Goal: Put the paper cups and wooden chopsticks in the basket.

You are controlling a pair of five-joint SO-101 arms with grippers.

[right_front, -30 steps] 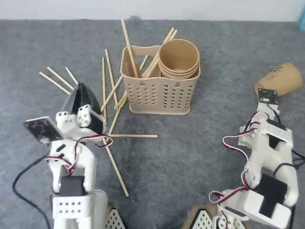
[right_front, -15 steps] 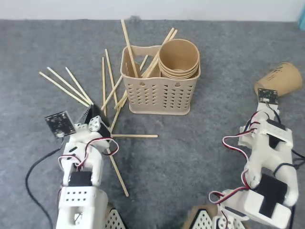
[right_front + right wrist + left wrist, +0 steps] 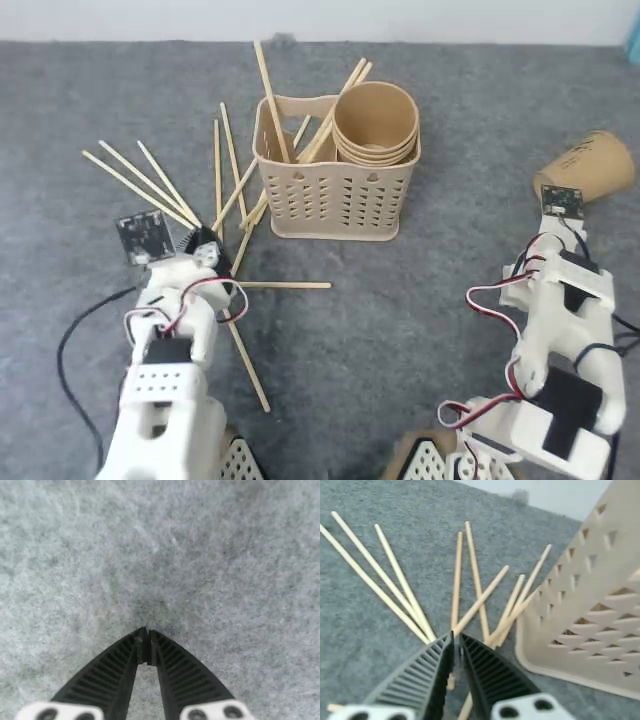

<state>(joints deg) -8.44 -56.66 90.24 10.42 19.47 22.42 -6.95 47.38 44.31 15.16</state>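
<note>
Wooden chopsticks [image 3: 455, 580] fan out just past L gripper [image 3: 454, 639] tips.

Bright, even, diffuse light; soft faint shadow at basket [image 3: 335, 205] base (right wrist view brightest).

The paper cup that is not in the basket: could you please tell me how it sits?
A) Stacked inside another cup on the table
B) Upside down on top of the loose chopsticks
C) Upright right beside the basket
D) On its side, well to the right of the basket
D: in the high view the paper cup lies tipped on its side on the grey table, far to the right of the basket.
</note>
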